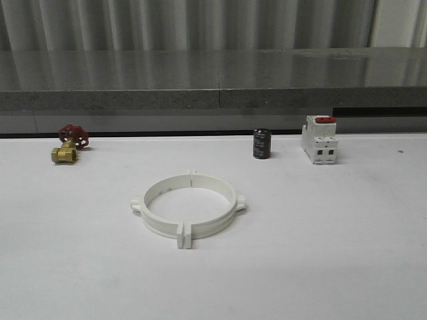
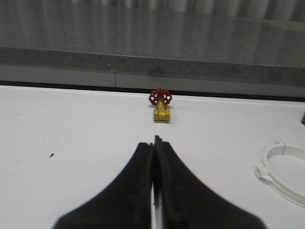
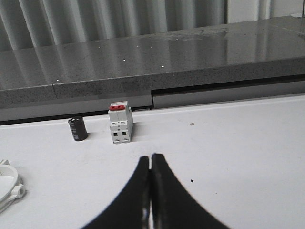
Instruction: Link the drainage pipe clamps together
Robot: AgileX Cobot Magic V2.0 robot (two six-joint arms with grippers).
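Note:
The two white drainage pipe clamps (image 1: 189, 206) lie on the white table as one closed ring, their end tabs meeting at the near and far sides and a small lug sticking out on each flank. An arc of that ring (image 2: 286, 174) shows in the left wrist view, and a smaller arc (image 3: 9, 188) in the right wrist view. My left gripper (image 2: 153, 143) is shut with nothing between its black fingers, well away from the ring. My right gripper (image 3: 151, 159) is likewise shut and empty, apart from the ring.
A brass valve with a red handwheel (image 1: 68, 145) sits at the back left. A black cylinder (image 1: 261, 143) and a white block with a red top (image 1: 319, 139) stand at the back right. A grey ledge (image 1: 213, 87) runs behind the table.

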